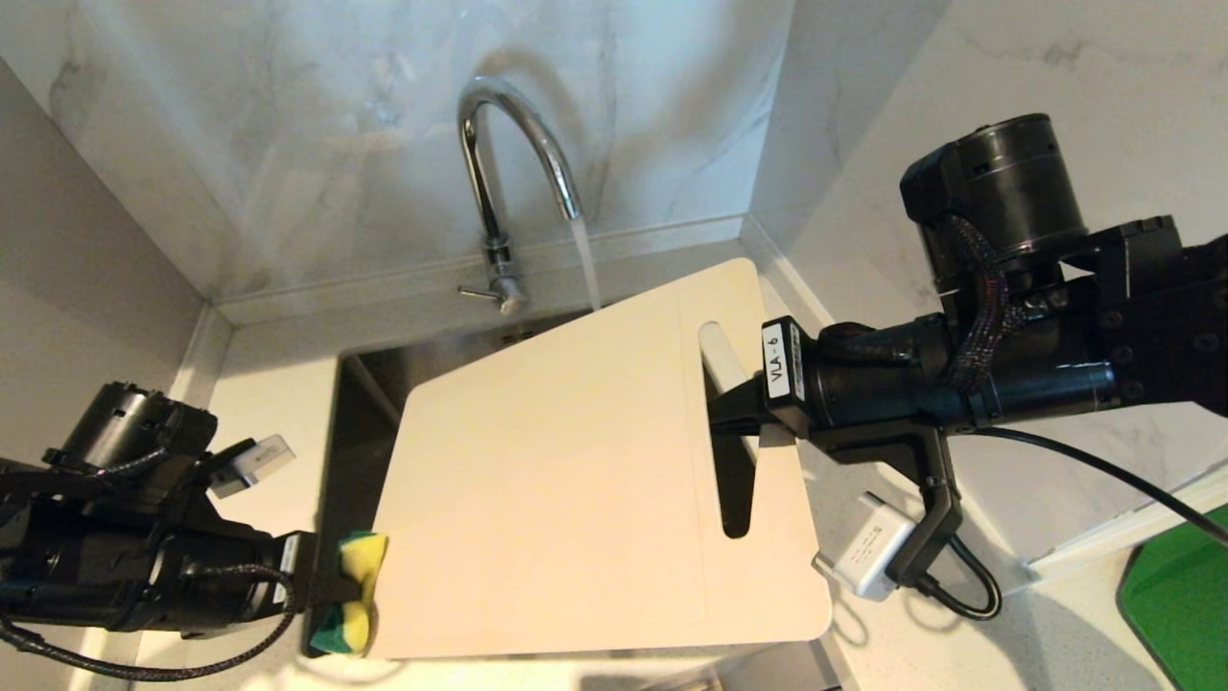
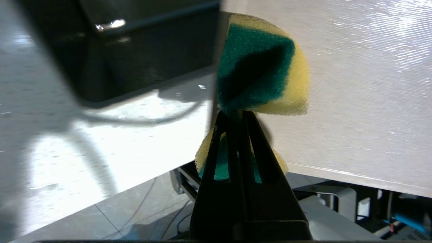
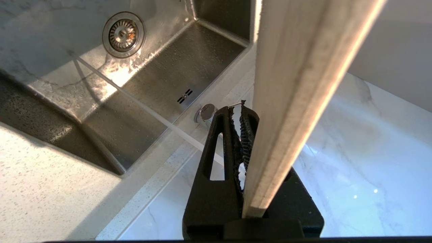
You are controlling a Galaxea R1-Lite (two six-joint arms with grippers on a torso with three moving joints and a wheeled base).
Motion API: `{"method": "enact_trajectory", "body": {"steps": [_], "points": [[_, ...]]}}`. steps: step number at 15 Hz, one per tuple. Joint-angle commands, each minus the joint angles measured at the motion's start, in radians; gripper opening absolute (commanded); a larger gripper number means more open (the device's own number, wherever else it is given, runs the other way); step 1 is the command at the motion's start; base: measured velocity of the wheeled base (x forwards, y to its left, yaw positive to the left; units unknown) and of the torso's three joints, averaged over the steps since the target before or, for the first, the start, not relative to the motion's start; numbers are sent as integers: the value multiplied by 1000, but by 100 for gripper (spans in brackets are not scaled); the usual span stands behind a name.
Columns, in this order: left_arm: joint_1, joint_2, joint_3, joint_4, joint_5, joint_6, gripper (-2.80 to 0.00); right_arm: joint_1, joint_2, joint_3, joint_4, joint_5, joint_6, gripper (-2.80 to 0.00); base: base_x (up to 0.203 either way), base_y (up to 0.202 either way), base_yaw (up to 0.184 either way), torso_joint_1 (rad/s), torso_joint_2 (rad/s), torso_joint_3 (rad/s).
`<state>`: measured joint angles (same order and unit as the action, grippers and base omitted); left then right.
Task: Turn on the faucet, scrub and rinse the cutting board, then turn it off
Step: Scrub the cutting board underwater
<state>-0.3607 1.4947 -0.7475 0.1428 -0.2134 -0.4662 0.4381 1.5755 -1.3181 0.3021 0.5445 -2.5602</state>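
Note:
The chrome faucet (image 1: 508, 144) is running; its stream (image 1: 587, 264) drops behind the far edge of the cream cutting board (image 1: 576, 461) into the sink. The thin side lever (image 1: 477, 291) sticks out at the faucet's base. My right gripper (image 1: 724, 413) is shut on the slot-handle end of the board and holds it tilted above the sink. In the right wrist view the board (image 3: 303, 84) shows edge-on beside the right gripper (image 3: 241, 114). My left gripper (image 1: 331, 590) is shut on a yellow-green sponge (image 1: 353, 590) at the board's near left corner. The pinched sponge (image 2: 266, 67) bulges past the left gripper (image 2: 236, 113).
The steel sink (image 1: 369, 403) lies under the board, its drain (image 3: 124, 33) wet from the stream (image 3: 145, 108). Speckled white counter (image 1: 269, 403) surrounds it and marble walls (image 1: 288, 144) close the back and right. A green object (image 1: 1180, 595) sits at the near right.

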Motion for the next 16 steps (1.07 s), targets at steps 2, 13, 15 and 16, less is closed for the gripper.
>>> {"method": "enact_trajectory", "body": {"steps": [2, 13, 15, 16], "points": [[83, -60, 48, 0, -9, 33, -280, -7, -2, 0, 3, 2, -15, -280, 0, 0, 0, 0, 0, 0], [146, -101, -387, 200, -96, 8, -280, -23, 78, 33, -49, -7, -18, -280, 0, 0, 0, 0, 0, 0], [143, -98, -425, 205, -161, -19, -280, -34, 110, 0, -58, -16, -21, -280, 0, 0, 0, 0, 0, 0], [143, -87, -439, 205, -174, -21, -280, -45, 125, -6, -59, -22, -24, -280, 0, 0, 0, 0, 0, 0]]}}
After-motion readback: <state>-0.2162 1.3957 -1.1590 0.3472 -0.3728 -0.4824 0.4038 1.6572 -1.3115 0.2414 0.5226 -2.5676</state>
